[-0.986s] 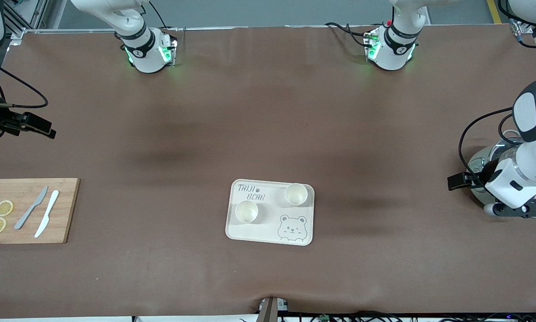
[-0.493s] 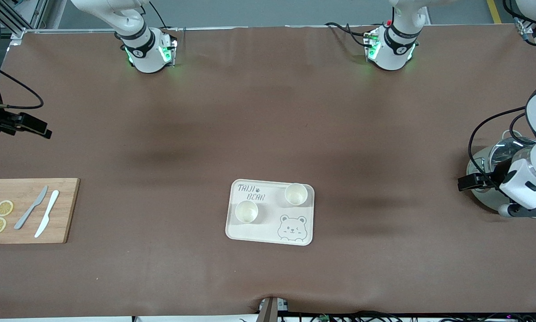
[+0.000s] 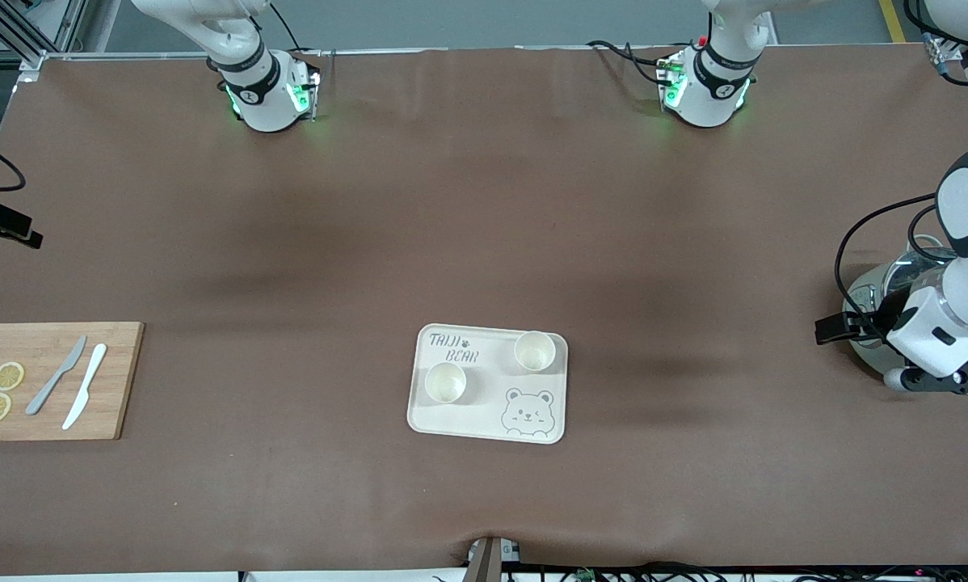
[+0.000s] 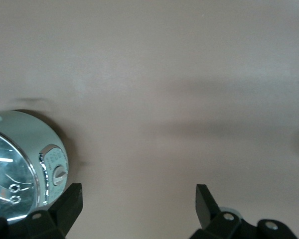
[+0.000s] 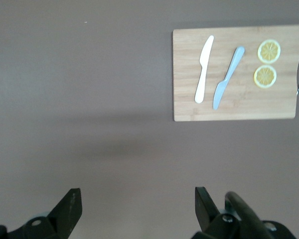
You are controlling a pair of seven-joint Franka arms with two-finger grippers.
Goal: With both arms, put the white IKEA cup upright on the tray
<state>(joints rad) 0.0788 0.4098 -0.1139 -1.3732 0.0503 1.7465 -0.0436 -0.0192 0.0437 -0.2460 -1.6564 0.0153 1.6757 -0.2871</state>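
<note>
Jaws of both grippers wide, empty

Cutting board (image 3: pixel 52 380) bears two knives (image 3: pixel 72 385) and lemon slices (image 3: pixel 1 391).

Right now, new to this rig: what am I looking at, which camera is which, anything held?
Two white robot arms bolted along one table edge. The wide picture is a high camera facing them; the other two sit on each arm's wrist, looking down past open black fingers. The left gripper hangs beside a glass kettle at its end of the table; the right gripper is over bare tabletop near the cutting board, which carries two knives and two lemon slices. Mid-table, the tray has two white cups standing upright. Neither gripper holds anything.
</note>
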